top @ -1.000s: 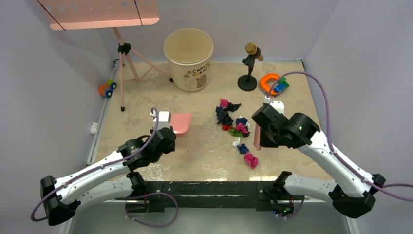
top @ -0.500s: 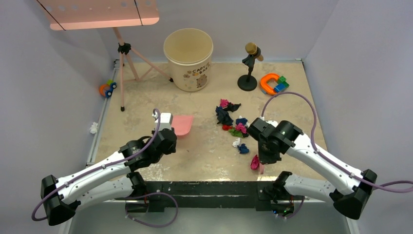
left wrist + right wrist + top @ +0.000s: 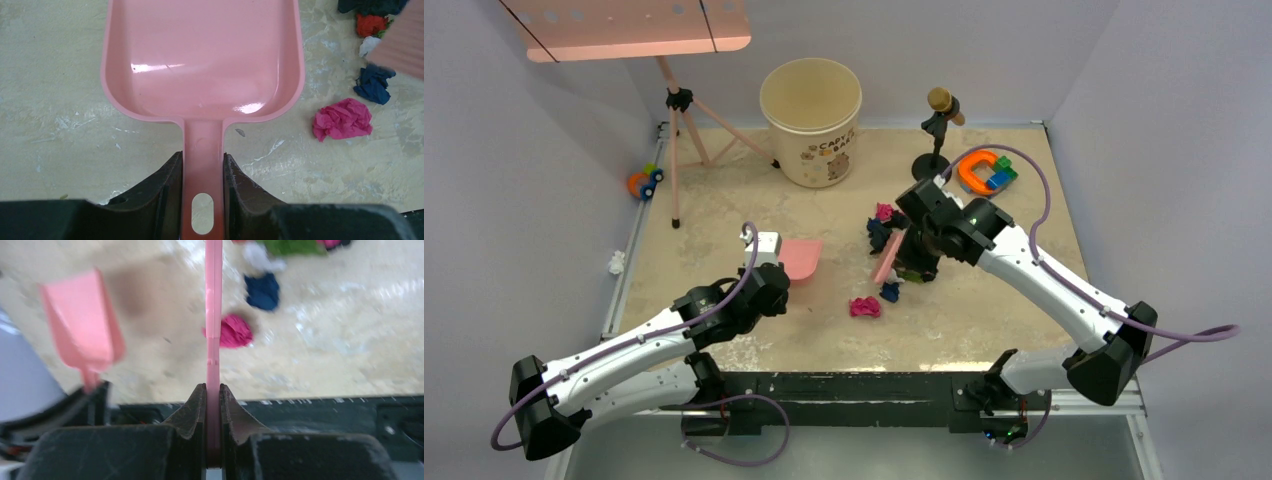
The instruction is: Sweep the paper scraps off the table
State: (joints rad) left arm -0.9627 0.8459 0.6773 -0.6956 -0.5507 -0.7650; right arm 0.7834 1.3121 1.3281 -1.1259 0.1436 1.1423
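Observed: left gripper (image 3: pixel 202 167) clamps the handle of the one dustpan (image 3: pixel 202 65), pan pointing straight ahead. The right gripper (image 3: pixel 213 390) is closed tight on one thin pink sweeper blade (image 3: pixel 214 315). Paper scraps (image 3: pixel 343 118) lie on the table (image 3: pixel 724 200) to the pan's right (five countable, others hidden), nearer the right arm.

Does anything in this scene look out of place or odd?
Yes. One white crumpled wad lies just outside the table's left metal frame, far from the other paper scraps near the middle. An orange-blue toy also sits at that edge.
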